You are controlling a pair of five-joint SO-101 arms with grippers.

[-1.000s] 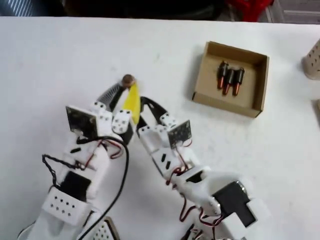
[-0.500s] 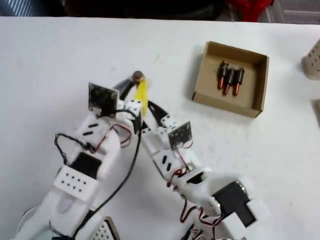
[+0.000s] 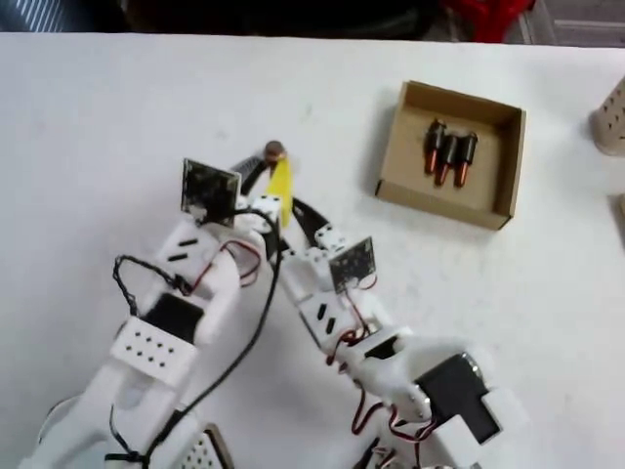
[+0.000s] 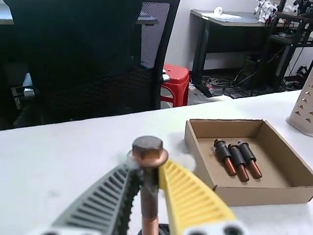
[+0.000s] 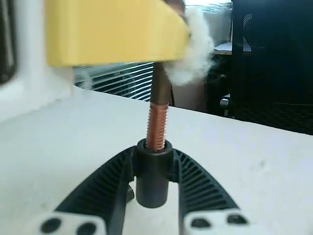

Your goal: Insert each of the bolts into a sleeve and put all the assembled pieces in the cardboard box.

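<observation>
The left tool [image 4: 146, 169] pinches a copper bolt [image 4: 149, 149] just under its head and holds it upright. The bolt's threaded end sits in the mouth of a black sleeve [image 5: 152, 181], which the right tool [image 5: 153, 169] clamps from both sides, low over the table [image 3: 117, 107]. The cardboard box [image 3: 389, 156] holds three assembled pieces [image 3: 447, 151] and stands well apart, nearer the far edge, with open tabletop between.

Three pieces [image 3: 448, 153] leaving much box [image 3: 439, 203] floor bare
</observation>
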